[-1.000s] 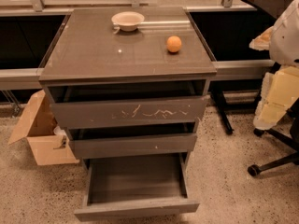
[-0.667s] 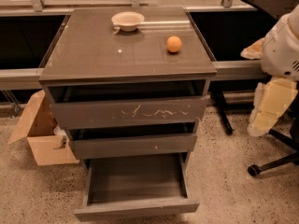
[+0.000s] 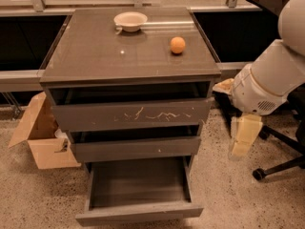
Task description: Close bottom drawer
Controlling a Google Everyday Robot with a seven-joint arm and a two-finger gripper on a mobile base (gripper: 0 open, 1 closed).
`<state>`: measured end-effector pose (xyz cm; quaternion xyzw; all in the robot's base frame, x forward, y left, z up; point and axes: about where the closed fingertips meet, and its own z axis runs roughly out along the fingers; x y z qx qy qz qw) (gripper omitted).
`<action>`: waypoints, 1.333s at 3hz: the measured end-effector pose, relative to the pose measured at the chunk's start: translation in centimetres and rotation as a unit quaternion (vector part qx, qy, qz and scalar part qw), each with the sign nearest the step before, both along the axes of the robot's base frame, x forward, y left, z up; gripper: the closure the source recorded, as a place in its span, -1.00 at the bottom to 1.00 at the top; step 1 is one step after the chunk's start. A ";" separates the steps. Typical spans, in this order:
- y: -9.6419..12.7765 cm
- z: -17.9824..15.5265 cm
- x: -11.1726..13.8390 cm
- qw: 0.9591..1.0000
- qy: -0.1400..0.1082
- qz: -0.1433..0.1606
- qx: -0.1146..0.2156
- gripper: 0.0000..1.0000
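Since the earlier frame the hand [image 3: 245, 136] has swung left and lower, to right of centre beside the cabinet [image 3: 95, 56]; apart or together, I cannot tell. The bottom drawer [image 3: 139, 212] gapes at lower centre: push its front panel squarely, mid-width, straight in.
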<state>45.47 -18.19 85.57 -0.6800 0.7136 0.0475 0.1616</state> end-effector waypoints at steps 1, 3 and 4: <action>1.5 -6.8 0.0 0.998 0.030 0.012 0.058 -1.00; 2.5 -10.6 0.1 0.994 0.048 0.014 0.095 -1.00; 2.8 -17.0 0.5 0.995 0.045 0.036 0.076 -1.00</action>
